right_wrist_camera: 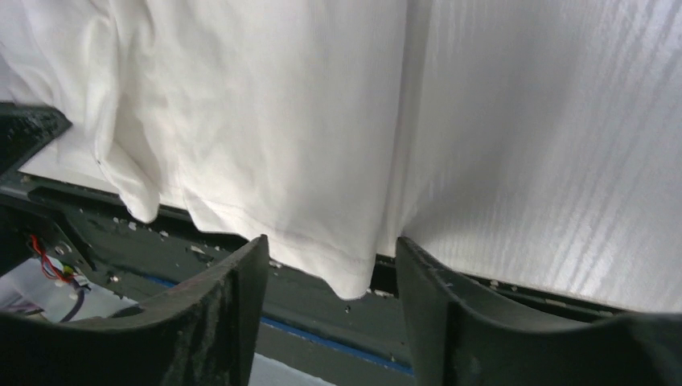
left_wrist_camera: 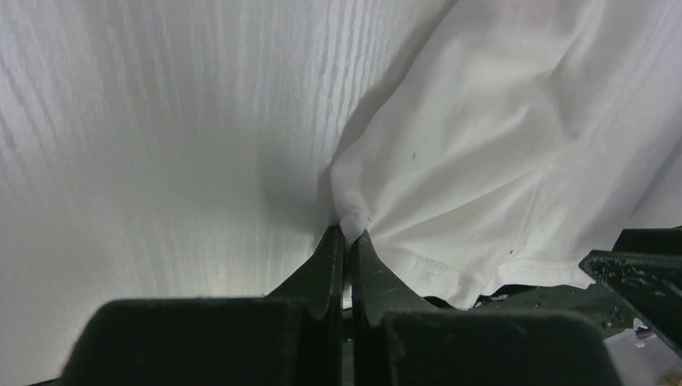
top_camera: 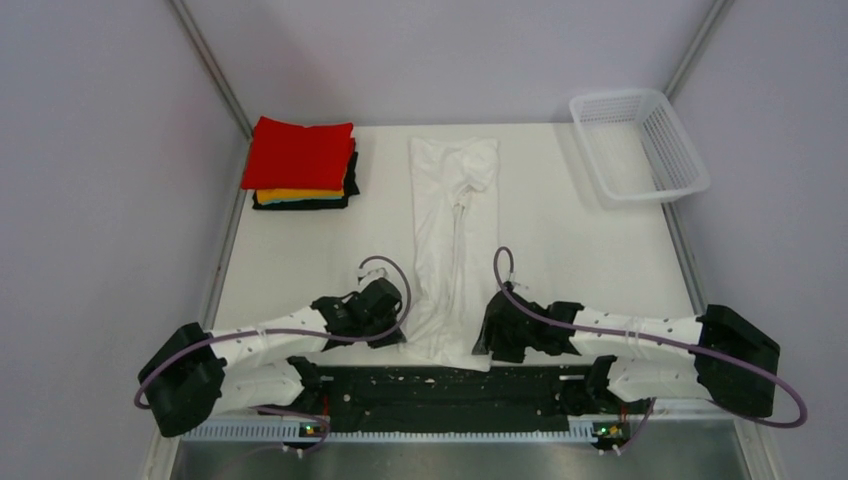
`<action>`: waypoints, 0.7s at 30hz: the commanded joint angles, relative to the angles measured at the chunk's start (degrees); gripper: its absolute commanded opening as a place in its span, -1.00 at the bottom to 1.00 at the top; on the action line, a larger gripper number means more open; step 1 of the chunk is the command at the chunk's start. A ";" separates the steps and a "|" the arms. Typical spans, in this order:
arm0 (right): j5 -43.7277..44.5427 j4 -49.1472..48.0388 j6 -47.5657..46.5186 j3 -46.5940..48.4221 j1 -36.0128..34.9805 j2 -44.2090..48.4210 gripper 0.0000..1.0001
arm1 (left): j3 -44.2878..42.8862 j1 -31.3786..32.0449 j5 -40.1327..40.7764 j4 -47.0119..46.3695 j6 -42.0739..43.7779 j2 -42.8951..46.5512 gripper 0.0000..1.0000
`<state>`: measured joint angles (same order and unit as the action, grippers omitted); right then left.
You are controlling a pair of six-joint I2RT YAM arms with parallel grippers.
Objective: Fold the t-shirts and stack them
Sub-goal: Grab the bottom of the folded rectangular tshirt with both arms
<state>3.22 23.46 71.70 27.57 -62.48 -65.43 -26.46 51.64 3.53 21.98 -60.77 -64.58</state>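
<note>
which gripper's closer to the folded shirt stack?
Left. The left gripper pinches the near-left corner of the white t-shirt, on the same side as the stack. The right gripper sits across the shirt at its near-right corner, farther off.

White plastic mesh basket sits at the far right corner of the table, set askew to the table edges. Tabletop is white with a fine lengthwise grain; a dark strip flecked with pale crumbs runs along its near edge. Pale lilac walls close in left, right and far, with grey metal posts slanting up at both far corners.
</note>
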 commanded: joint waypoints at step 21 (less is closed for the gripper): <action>-3.40 -6.05 3.93 -3.50 -5.90 -1.64 -0.70 | 3.94 12.01 7.14 10.57 -20.49 12.77 -1.00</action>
<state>-0.38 19.29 75.13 24.25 -67.37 -67.29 -20.99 61.93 8.91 29.89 -78.48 -52.75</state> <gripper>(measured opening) 0.251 0.027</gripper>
